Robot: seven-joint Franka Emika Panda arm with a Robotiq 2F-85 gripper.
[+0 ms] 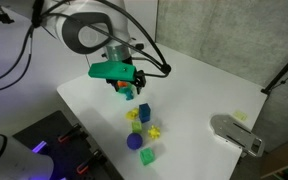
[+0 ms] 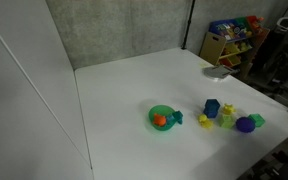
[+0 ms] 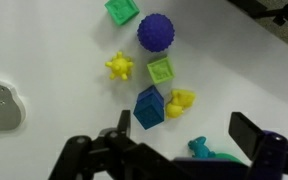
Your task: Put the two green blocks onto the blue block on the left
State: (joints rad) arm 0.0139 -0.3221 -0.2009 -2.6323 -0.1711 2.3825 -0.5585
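Observation:
The blue block (image 3: 149, 107) stands on the white table, with a yellow piece (image 3: 181, 102) touching its side. One green block (image 3: 161, 70) sits just beyond it. The other green block (image 3: 122, 11) lies past a dark blue ball (image 3: 155, 31). My gripper (image 3: 184, 135) is open and empty, hovering above the table beside the blue block. In both exterior views the blue block (image 1: 144, 110) (image 2: 212, 108) and the green blocks (image 1: 148, 156) (image 2: 227, 119) (image 2: 258, 120) lie in a loose row. My gripper (image 1: 127, 82) hangs over the row's end.
A green bowl (image 2: 161, 117) with a teal figure (image 3: 199, 150) beside it sits off to the side of my gripper. A second yellow piece (image 3: 120, 66) lies near the green blocks. A grey-white object (image 1: 236, 134) rests near the table edge. Shelves with toys (image 2: 232, 38) stand behind the table.

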